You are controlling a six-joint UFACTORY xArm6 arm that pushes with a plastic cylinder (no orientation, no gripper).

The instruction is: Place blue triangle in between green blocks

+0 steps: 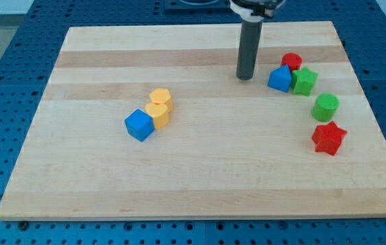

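Observation:
The blue triangle (280, 79) lies at the view's right, touching a green star-shaped block (305, 81) on its right and a red cylinder (291, 62) just above. A green cylinder (326, 107) stands apart, lower right of the green star. My tip (245, 76) rests on the board just left of the blue triangle, a small gap between them.
A red star (329, 138) lies below the green cylinder. A blue cube (139, 124) touches two yellow blocks (158, 107) left of the board's middle. The wooden board (193, 177) sits on a blue perforated table.

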